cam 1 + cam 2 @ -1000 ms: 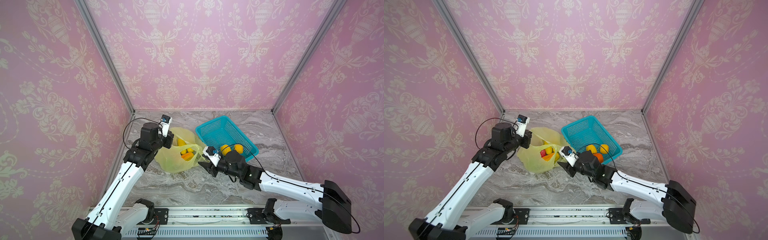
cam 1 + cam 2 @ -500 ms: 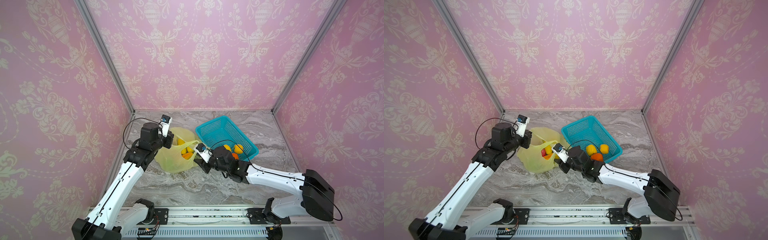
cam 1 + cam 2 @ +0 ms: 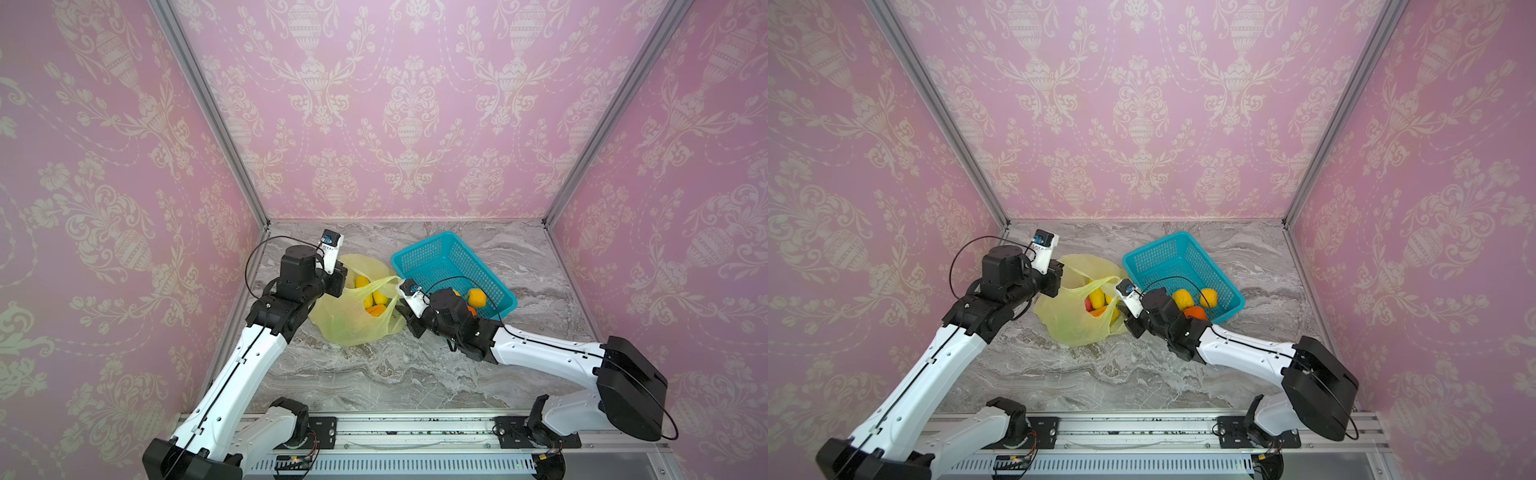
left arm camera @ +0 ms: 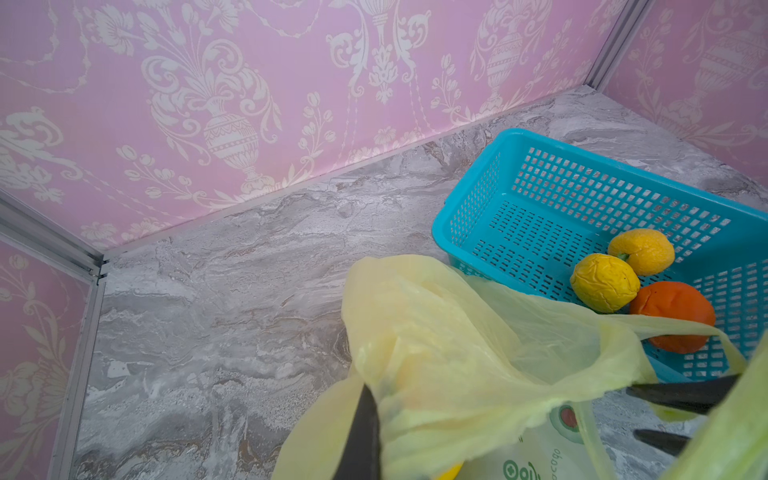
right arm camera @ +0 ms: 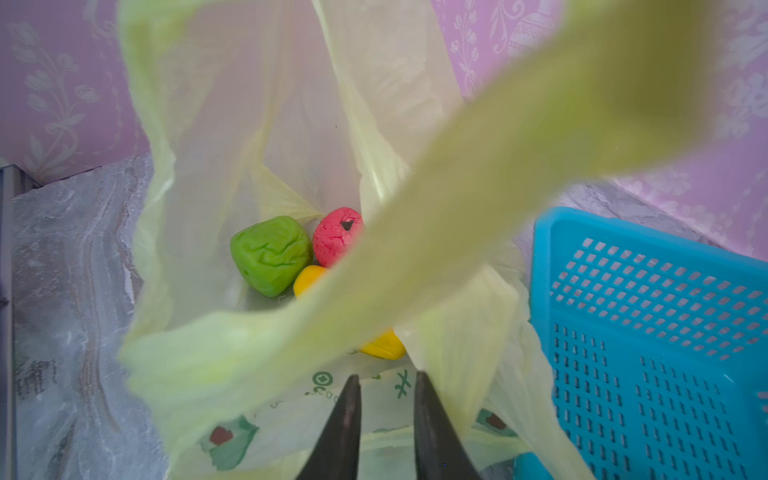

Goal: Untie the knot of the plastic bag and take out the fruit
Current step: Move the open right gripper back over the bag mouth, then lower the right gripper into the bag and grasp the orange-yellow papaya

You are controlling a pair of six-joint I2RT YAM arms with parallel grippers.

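Note:
The yellow-green plastic bag [image 3: 349, 320] [image 3: 1071, 320] lies open on the marble floor, left of the basket. No knot shows; its handles hang apart. My left gripper [image 3: 344, 273] [image 4: 374, 401] is shut on the bag's far rim and holds it up. My right gripper [image 3: 400, 315] [image 5: 386, 376] sits at the bag's mouth on the basket side. Its jaws stand a narrow gap apart over the bag's printed side, with a handle strip [image 5: 478, 195] draped across. Fruit inside the bag: green [image 5: 270, 255], pink-red [image 5: 336, 237] and yellow [image 5: 384, 345] [image 3: 376, 299] pieces.
A teal mesh basket [image 3: 432, 253] [image 3: 1163, 249] [image 4: 519, 137] stands right of the bag, touching it. It holds two yellow fruits [image 4: 604, 282] [image 4: 642, 250] and an orange one [image 4: 673, 311]. Pink papered walls close in the back and both sides.
My right gripper has moved a little lower at the bag's mouth, and its jaws have narrowed. The left arm and the bag rim it holds have stayed put.

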